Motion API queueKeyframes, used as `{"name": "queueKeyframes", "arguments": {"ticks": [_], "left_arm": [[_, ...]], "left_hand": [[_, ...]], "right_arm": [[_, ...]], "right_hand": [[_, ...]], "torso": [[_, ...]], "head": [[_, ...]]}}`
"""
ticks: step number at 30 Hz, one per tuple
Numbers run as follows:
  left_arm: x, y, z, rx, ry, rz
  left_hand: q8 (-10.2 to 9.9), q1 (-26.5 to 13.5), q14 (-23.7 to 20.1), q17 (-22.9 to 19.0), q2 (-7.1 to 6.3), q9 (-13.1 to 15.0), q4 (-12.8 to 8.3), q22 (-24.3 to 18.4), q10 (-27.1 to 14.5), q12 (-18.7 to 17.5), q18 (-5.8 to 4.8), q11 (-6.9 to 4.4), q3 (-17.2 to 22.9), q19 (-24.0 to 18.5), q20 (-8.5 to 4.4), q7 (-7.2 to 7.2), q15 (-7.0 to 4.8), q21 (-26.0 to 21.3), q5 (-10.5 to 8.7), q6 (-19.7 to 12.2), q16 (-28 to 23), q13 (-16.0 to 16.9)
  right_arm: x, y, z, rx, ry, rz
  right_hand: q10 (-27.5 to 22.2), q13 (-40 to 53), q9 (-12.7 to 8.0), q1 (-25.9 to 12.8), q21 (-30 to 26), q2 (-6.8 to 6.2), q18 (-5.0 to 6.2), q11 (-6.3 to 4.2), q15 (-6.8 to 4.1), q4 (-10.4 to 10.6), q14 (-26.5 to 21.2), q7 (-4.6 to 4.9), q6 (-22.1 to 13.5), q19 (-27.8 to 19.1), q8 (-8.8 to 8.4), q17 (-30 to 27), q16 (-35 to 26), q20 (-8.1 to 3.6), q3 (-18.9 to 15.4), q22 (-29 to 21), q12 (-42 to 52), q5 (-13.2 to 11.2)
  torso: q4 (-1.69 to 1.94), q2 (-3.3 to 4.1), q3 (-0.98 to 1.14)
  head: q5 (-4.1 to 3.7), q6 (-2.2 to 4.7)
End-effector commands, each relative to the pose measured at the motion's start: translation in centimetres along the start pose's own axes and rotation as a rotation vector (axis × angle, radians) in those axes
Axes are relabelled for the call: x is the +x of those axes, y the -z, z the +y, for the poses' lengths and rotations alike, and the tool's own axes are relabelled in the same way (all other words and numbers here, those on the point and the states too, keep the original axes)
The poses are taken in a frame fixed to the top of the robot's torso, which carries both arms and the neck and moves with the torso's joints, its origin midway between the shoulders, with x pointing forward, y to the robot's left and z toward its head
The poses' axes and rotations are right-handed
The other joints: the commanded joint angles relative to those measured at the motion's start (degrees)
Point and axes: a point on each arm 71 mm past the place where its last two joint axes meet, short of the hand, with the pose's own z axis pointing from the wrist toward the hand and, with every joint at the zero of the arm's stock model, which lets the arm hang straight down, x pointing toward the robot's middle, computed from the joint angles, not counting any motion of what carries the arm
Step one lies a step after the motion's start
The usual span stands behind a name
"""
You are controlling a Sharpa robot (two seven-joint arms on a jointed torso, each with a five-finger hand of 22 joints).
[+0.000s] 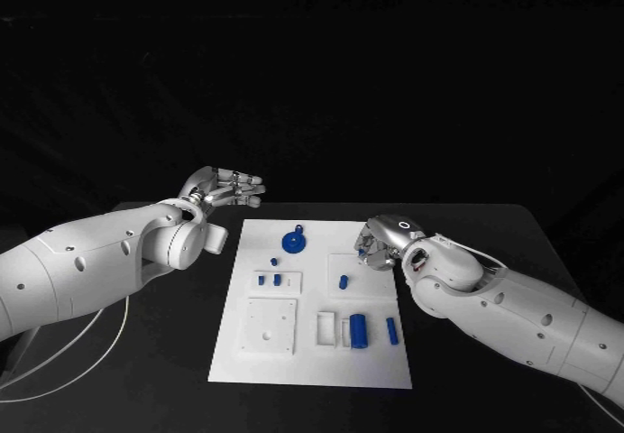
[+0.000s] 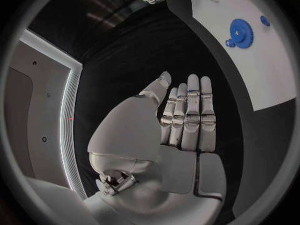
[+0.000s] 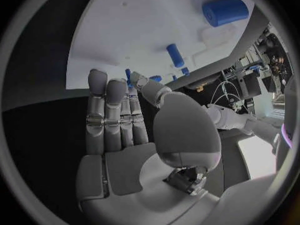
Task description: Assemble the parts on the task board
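Cylinder: the part lying nearest the camera, sitting in a recess at about 5 o'clock on the board. Its long axis is running 12 to 6. It is looking like stiff, light moulded plastic, smooth and likely to roll; I would be pinching it across the round body at mid-length.
Peg: lying just beside the cylinder at its 3 o'clock, long axis also running 12 to 6. Thin and light; taking it at the middle of the shaft seems best.
Gear: lying flat at about 12 o'clock on the board, teeth all round, a small knob sticking out toward 12. Rigid, and the teeth should be giving grip; holding it by the rim seems the safer way.
Short pin: resting near the board's middle, toward 2 o'clock, long axis roughly 12 to 6. Small enough to be slipping out of a loose pinch.
Small pieces: sitting at about 10 o'clock; too small to be telling their pointing.
Left robot hand: hovering over the table off the board's 11 o'clock corner, fingers straight and close side by side, holding nothing.
Right robot hand: hanging over the board's 2 o'clock edge, fingers curled closed, holding a small blue pin.
Progress: parts are lying loose, so assembly looks barely begun.
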Motion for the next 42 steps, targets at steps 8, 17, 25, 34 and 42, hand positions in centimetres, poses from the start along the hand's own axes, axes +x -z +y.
{"name": "queueKeyframes", "arguments": {"ticks": [8, 17, 25, 34, 42], "left_arm": [[-0.1, -0.2, 0.0, 0.003, 0.005, 0.005], [0.1, -0.5, 0.0, 0.004, 0.002, -0.001], [0.5, -0.9, -0.1, 0.005, -0.001, -0.007], [1.4, -1.4, -0.2, 0.008, -0.003, -0.007], [2.4, -1.8, -0.5, 0.013, 0.0, 0.007]], "left_hand": [[-0.1, -0.3, 0.4, 0.1, 0.33, 0.0, 0.2, -0.1, -0.3, -0.2, -0.68, 0.08, -0.4, 0.3, 0.18, 0.05, -0.07, 0.2, -0.14, -0.4, -0.1, -0.1], [-0.1, -0.3, 0.4, 0.1, 0.32, 0.0, 0.2, -0.2, -0.4, -0.2, -0.67, 0.09, -0.4, 0.4, 0.18, 0.08, -0.06, 0.2, -0.11, -0.6, -0.1, -0.1], [-0.1, -0.2, 0.4, 0.1, 0.41, 0.0, 0.4, -0.3, -0.3, -0.2, -0.66, 0.08, -0.4, 0.4, 0.18, 0.08, -0.07, 0.2, -0.08, -0.6, -0.1, -0.1], [-0.1, -0.2, 0.3, 0.1, 0.37, 0.0, 0.5, -0.5, -0.2, -0.2, -0.67, 0.04, -0.4, 0.4, 0.19, 0.05, -0.06, 0.2, -0.07, -0.5, -0.1, -0.1], [-0.1, -0.1, 0.3, 0.1, 0.45, 0.0, 0.6, -0.5, -0.2, -0.2, -0.67, 0.04, -0.3, 0.4, 0.19, 0.03, -0.06, 0.2, -0.06, -0.5, -0.1, -0.1]], "right_arm": [[-2.4, 0.4, 1.3, -0.039, -0.168, -0.047], [-2.7, 0.6, 5.4, -0.147, -0.21, -0.058], [-1.2, 0.9, 9.0, -0.236, -0.177, -0.054], [2.3, 1.3, 12.5, -0.311, -0.119, 0.004], [4.8, 1.4, 14.4, -0.345, -0.081, 0.042]], "right_hand": [[0.2, -0.1, 0.2, -0.2, 0.4, 0.5, 1.03, -0.02, 0.03, -0.3, 0.4, 0.07, 0.3, 2.0, 0.22, 0.2, -0.4, -0.46, -0.4, 0.1, 0.2, 0.5], [0.1, -0.1, 0.2, -0.3, 0.3, 0.9, 1.12, 0.02, 0.06, -0.6, 0.4, 0.1, 0.2, 1.9, 0.21, 0.3, -0.6, -0.39, -0.8, 0.1, 0.2, 0.8], [0.2, -0.1, 0.2, -0.3, 0.5, 0.97, 1.07, 0.01, 0.06, -0.8, 0.4, 0.09, 0.2, 1.9, 0.22, 0.4, -0.7, -0.4, -0.9, 0.2, 0.2, 0.9], [0.2, -0.1, 0.2, -0.3, 0.6, 0.92, 1.02, 0.03, 0.06, -1.0, 0.4, 0.08, 0.3, 1.9, 0.22, 0.4, -0.7, -0.39, -0.8, 0.2, 0.2, 0.9], [0.2, -0.1, 0.2, -0.4, 0.7, 0.9, 1.0, 0.02, 0.05, -1.1, 0.5, 0.06, 0.3, 2.0, 0.22, 0.5, -0.7, -0.42, -0.7, 0.3, 0.2, 1.1]], "torso": [[-0.12, -0.08, 0.03], [0.0, -0.13, -0.02], [0.11, -0.05, -0.18], [0.17, 0.05, -0.23], [0.21, 0.1, -0.26]], "head": [[0.52, 0.45], [2.68, 0.84], [5.13, 0.85], [6.81, 0.38], [8.18, -0.02]]}}
